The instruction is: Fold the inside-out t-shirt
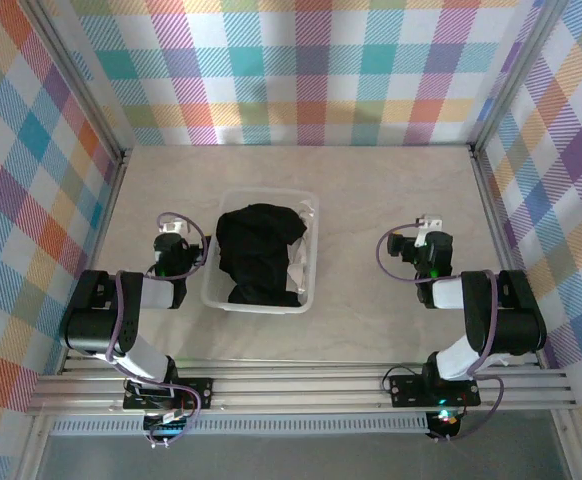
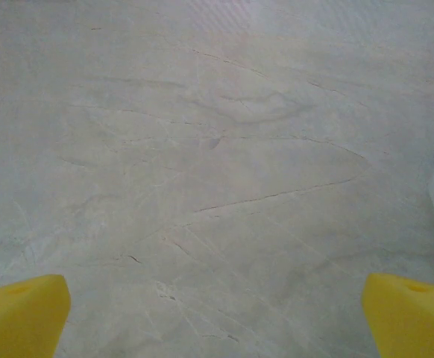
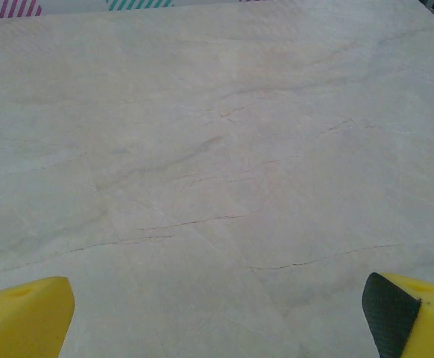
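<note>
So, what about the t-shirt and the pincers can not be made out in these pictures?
- Top view: the t-shirt lies bunched in the bin; folds hide sleeves and any lettering.
- Top view: a white item beside it, mostly covered by the shirt, too small to name.
- Wrist views: left pincer and right pincer fingers are cut off by the bottom edge.

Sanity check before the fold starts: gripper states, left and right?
Left gripper: open, holding nothing.
Right gripper: open, holding nothing.
</note>
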